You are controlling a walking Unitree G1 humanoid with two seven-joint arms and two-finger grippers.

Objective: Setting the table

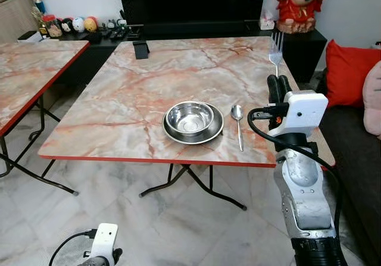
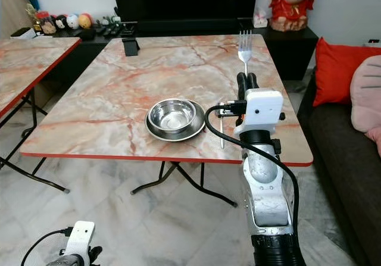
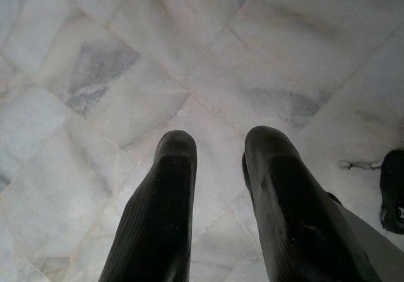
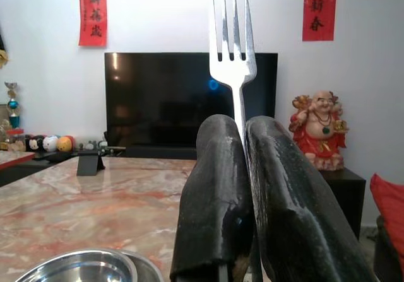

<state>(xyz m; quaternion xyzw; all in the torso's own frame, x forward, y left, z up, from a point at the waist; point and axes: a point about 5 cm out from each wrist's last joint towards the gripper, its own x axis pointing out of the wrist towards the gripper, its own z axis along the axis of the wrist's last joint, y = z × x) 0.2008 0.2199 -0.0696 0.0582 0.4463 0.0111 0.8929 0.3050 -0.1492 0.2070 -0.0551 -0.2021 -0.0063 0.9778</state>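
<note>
— Looking down from the head, what do you see?
— A big table (image 1: 137, 93) with a pink marble top. A shiny bowl (image 1: 190, 118) sits on a plate (image 1: 209, 134) near the front edge. A spoon (image 1: 237, 122) lies just beside the plate, on the robot's right.
— Where is the fork?
— The right gripper (image 1: 277, 85) holds the fork (image 1: 275, 50) straight up, over the right side of the table, past the spoon. The points go up.
— And the other arm?
— The left gripper (image 2: 89, 253) hangs low by the floor.
— What shows from the left wrist?
— Two black fingers (image 3: 161, 212) with a gap between them, holding nothing, over pale floor tiles (image 3: 101, 67).
— And from the right wrist?
— The fingers (image 4: 218, 193) squeeze the fork (image 4: 233, 48) handle tight. Behind it are a dark TV (image 4: 158, 99) and a red statue (image 4: 320, 129). The bowl (image 4: 76, 268) peeks in below.
</note>
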